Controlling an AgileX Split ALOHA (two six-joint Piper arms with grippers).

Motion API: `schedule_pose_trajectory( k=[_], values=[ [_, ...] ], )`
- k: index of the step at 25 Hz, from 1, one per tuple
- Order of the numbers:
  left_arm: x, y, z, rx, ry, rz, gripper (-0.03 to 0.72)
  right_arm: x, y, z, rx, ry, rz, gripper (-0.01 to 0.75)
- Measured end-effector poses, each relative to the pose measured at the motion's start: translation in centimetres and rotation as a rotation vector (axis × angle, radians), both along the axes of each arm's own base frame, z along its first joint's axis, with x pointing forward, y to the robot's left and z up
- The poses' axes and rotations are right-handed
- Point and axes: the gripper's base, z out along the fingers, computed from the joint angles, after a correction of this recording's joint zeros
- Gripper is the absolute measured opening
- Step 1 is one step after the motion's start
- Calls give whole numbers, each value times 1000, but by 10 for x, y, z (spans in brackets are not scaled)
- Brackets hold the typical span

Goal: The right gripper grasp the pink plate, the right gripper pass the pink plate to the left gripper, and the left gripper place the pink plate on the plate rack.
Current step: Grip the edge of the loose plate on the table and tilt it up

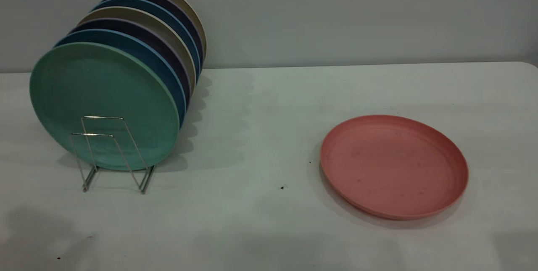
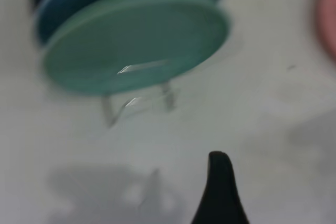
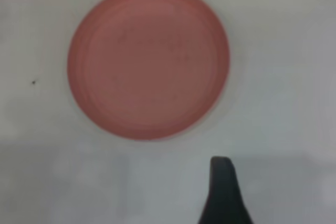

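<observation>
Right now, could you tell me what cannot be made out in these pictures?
- Left gripper: the frame edge cuts it to one finger; its opening is unclear.
- Right gripper: same.
- Plate rack: its rear loops hide behind the mint-green plate.
- Exterior view: both arms are outside it.

Upright stacked plates [image 1: 105,103], white table [image 1: 260,128]

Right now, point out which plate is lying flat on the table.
The pink plate lies flat on the table, alone at the right. All the others, the green plate in front, stand on edge in the plate rack.
</observation>
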Motion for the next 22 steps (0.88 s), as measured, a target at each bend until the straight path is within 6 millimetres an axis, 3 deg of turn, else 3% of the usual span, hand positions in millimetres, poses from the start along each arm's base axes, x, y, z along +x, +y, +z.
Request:
schedule_pose_trajectory(
  k=[5,11,16,22],
  values=[
    [31,-35,-6,-79,-39,-159,590,29,6,-38,30,125,27,542],
    [65,-92,-45,-101,58,-323,590,70,14,-78,133,244,99,538],
    [85,-128,-78,-84,130,-392,590,101,-11,-106,246,272,-7,538],
    [101,-151,-115,-69,175,-392,590,127,-39,-149,340,342,-46,537]
  ],
)
